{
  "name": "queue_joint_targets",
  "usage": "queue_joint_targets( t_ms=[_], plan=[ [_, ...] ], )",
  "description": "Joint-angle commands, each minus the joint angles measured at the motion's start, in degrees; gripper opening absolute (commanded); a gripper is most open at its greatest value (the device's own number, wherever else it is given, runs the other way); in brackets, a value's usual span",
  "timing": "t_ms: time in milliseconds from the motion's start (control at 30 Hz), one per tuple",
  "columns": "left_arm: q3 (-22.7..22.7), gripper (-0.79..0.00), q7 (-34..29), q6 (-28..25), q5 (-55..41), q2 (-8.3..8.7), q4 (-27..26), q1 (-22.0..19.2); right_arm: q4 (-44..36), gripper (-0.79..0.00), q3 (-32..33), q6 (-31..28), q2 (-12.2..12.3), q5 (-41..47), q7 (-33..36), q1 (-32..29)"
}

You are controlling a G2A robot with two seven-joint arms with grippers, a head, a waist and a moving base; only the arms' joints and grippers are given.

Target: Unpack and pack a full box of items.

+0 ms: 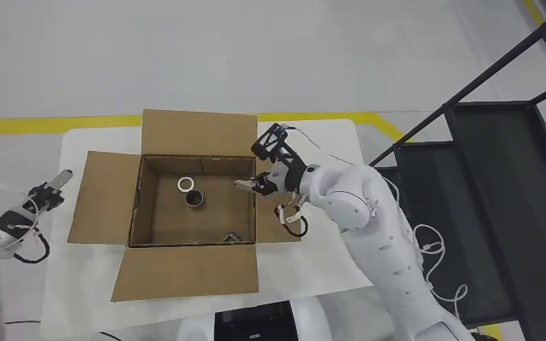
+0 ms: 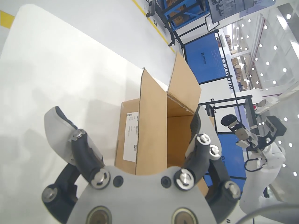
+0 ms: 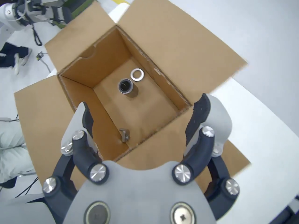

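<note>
White tabletop (image 1: 337, 145) bears an open brown cardboard box (image 1: 200, 132), right pincer (image 3: 143, 101) gaping above it, left pincer (image 2: 127, 113) gaping at the left edge.

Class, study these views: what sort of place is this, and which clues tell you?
Probably a warehouse-like robotics test hall: yellow floor line, blue racks stacked with cartons, and an open cardboard box on a white table.

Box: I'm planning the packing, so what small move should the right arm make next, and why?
Probably bring the right gripper, open above the box, to the right flap to fold it up; a dark cylinder, a ring and a small metal piece lie inside.
</note>
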Motion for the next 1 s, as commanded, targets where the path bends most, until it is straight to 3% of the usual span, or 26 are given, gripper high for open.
queue_joint_targets(
  t_ms=[0,233,500,700,967],
  plan=[
    [1.51,0.000,1.63,0.39,-1.32,-0.22,1.96,-0.79,-1.55,0.000,2.98,1.65,0.58,-2.81,0.80,-3.62],
    [5.49,0.000,0.03,1.60,-6.43,-0.63,4.51,-2.25,-2.77,0.000,7.16,4.67,1.59,-5.57,-0.28,-11.97],
    [7.11,0.000,-2.20,2.92,-13.43,-0.85,3.06,-2.78,-2.94,0.000,7.58,5.14,1.59,5.24,-7.59,-16.43],
    [6.91,0.000,-5.12,4.66,-20.90,-0.92,-0.89,-1.99,-3.82,0.000,4.49,1.94,1.35,15.15,-12.80,-16.98],
    [8.91,0.000,-8.71,5.70,-27.29,-1.09,-7.79,-1.71,-1.35,0.000,-1.85,-2.08,1.05,20.23,-16.06,-13.32]
  ],
)
